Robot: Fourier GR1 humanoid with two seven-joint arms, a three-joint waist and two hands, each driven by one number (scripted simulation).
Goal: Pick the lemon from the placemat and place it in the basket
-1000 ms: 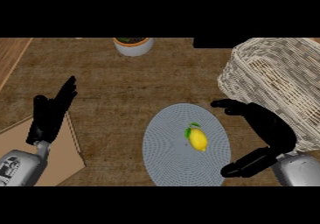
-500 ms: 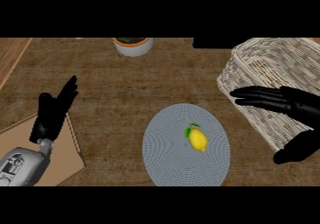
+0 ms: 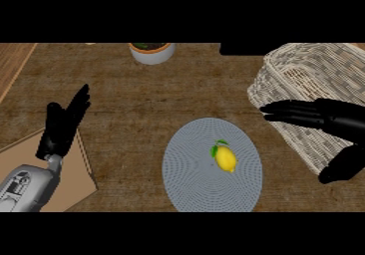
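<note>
A yellow lemon (image 3: 226, 159) with a small green leaf lies on the round grey placemat (image 3: 193, 174) in the middle of the counter. The pale wicker basket (image 3: 318, 79) stands at the right, behind the placemat. My right hand (image 3: 334, 119) is open, fingers stretched leftwards in front of the basket's wall, thumb hanging below; it is to the right of the lemon and apart from it. At the left, my left hand (image 3: 60, 127) rests open with fingers up, far from the lemon.
A white pot with a plant (image 3: 151, 52) stands at the back edge. A brown board (image 3: 46, 172) lies at the lower left under my left forearm. A lighter wooden strip (image 3: 10, 64) runs along the far left.
My right hand has moved rightwards and up, away from the placemat, and now sits in front of the basket. The lemon has not moved, and my left hand has shifted slightly rightwards and up.
</note>
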